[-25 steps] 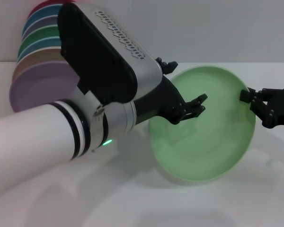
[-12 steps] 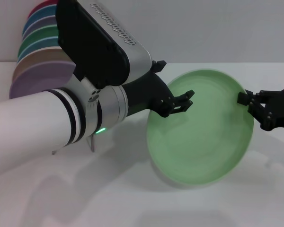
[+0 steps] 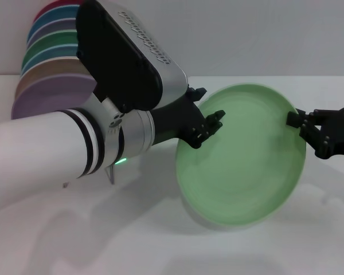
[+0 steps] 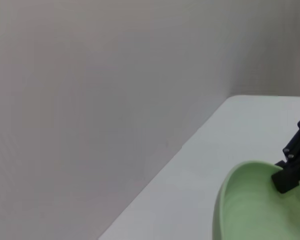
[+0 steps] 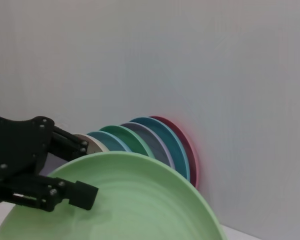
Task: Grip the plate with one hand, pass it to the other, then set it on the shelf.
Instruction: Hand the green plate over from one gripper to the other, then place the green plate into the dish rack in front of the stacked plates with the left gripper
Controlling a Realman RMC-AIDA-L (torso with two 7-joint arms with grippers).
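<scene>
Round pale mint-green plate (image 3: 243, 157) with a shallow raised rim, tilted steeply on edge above the white table (image 3: 160, 240), its face turned toward the head camera.

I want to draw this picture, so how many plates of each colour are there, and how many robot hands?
Pale green plate: 1, held by the right gripper, with the left gripper at its rim
Dark green plate: 1
Blue plates: 2
Purple plates: 2
Tan plate: 1
Red plate: 1
Grippers: 2
Total: 8 plates, 2 grippers
</scene>
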